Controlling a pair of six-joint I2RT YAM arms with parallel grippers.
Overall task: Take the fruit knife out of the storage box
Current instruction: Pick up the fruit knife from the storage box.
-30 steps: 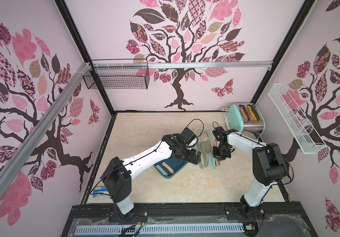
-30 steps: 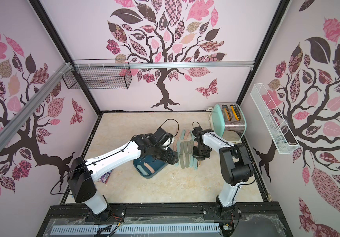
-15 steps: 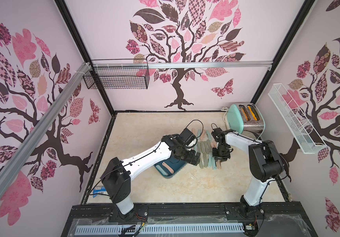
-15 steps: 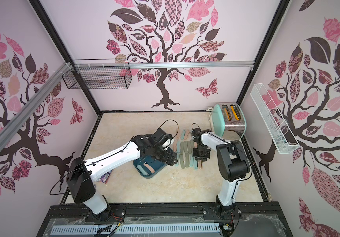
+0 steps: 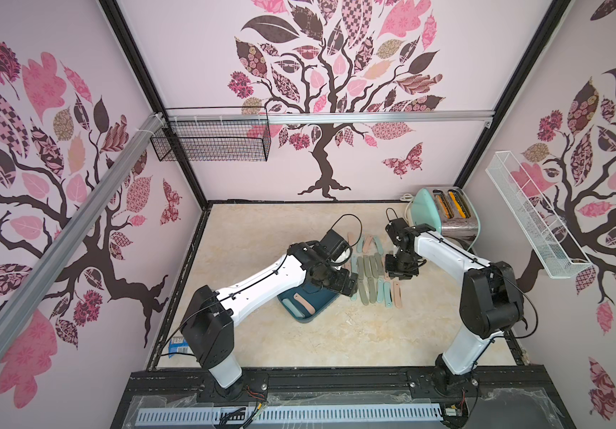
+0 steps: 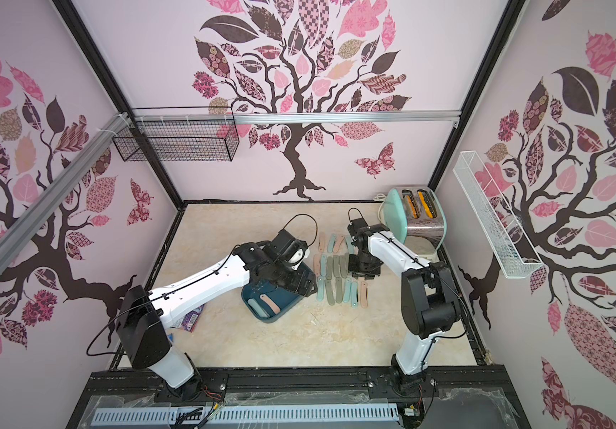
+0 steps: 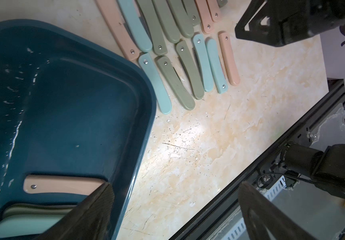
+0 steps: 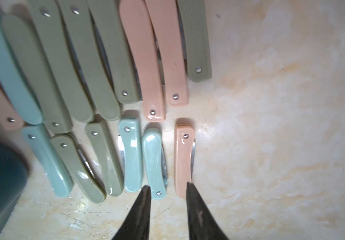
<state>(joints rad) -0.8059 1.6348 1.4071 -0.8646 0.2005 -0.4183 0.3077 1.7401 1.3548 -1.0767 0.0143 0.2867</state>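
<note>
Bench (image 5: 261,230) layout recorded from both top views and both wrist views. The storage box (image 5: 322,297), dark teal with low walls, lay askew near mid-bench, just beside the laid-out knives (image 5: 373,275). In the left wrist view the box (image 7: 73,124) held a peach fruit knife (image 7: 63,185), folded and lying flat near one end wall. Beside it were a green knife (image 7: 38,208) and a mint knife (image 7: 28,225), both partly hidden by a finger, and the rest of the box floor was bare. The left pincer (image 7: 175,212) hung released, jaws wide and holding nothing. One finger was above the box by the peach knife and the other was beyond the rim, over the bench. The laid-out knives were in rows on the bench, in peach, mint and green, all folded. The right pincer (image 8: 167,187) was above the near row, jaws a little apart and grasping nothing. Its tips were over the ends of a mint bench knife (image 8: 153,162) and the last peach bench knife (image 8: 183,158). A black wire basket (image 5: 211,143) hung on the rear wall and a white wire basket (image 5: 533,219) on the right wall. A toaster (image 5: 447,215) stood in the far right corner, showing orange in both slots.
</note>
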